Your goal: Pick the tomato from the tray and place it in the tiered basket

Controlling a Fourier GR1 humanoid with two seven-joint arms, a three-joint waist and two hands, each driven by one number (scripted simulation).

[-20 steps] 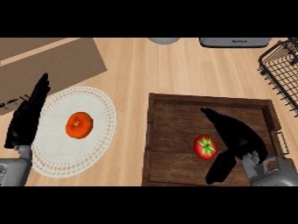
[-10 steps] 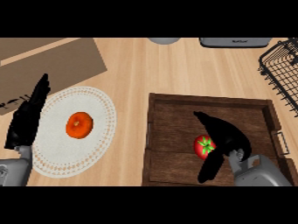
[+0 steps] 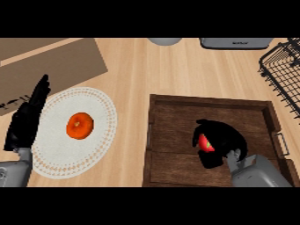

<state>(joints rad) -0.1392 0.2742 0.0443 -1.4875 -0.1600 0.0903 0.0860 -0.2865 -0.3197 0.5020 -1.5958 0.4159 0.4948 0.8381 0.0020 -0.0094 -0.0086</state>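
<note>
While the tomato (image 3: 206, 143) is held in the curled right hand (image 3: 221, 141) near the tray (image 3: 178, 132) middle, the tiered basket (image 3: 294, 74) is seen past the tray's far right corner.

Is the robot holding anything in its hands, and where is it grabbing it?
The right hand is curled over the tomato in the wooden tray, covering its top and right side. The left hand holds nothing.

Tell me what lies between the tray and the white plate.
Only bare wooden counter separates the tray from the white plate in the head view; nothing stands in that strip.
</note>
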